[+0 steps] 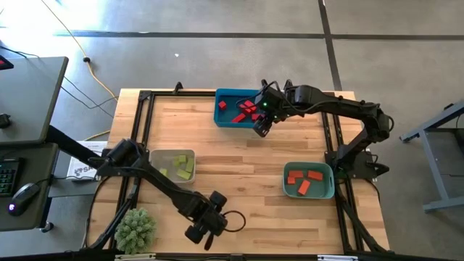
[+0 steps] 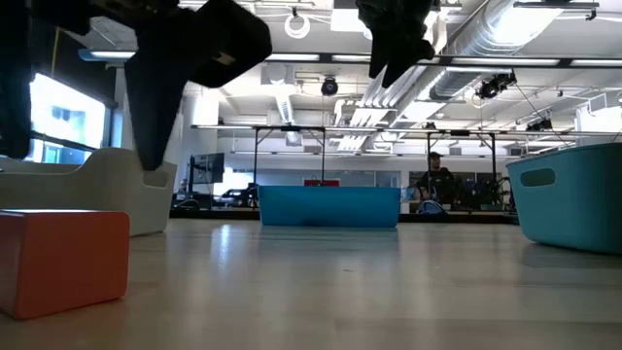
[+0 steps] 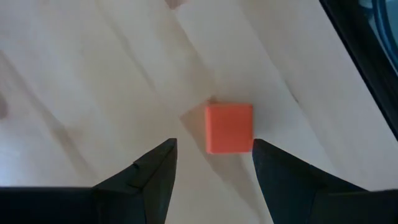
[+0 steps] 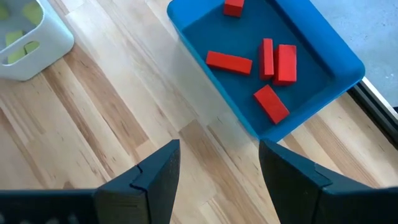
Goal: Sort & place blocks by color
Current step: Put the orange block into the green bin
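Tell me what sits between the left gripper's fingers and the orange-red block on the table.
Nothing: in the left wrist view only bare wood separates the open left gripper from the orange-red block.

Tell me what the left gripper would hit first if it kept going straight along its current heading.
Probably the orange-red block: it lies on the wooden table just ahead of the open left gripper, slightly off-centre toward one finger. Depth is unclear, so that finger might clip it first.

A fuzzy green plant ball (image 1: 135, 230) sits at the wooden table's (image 1: 246, 152) near-left corner.
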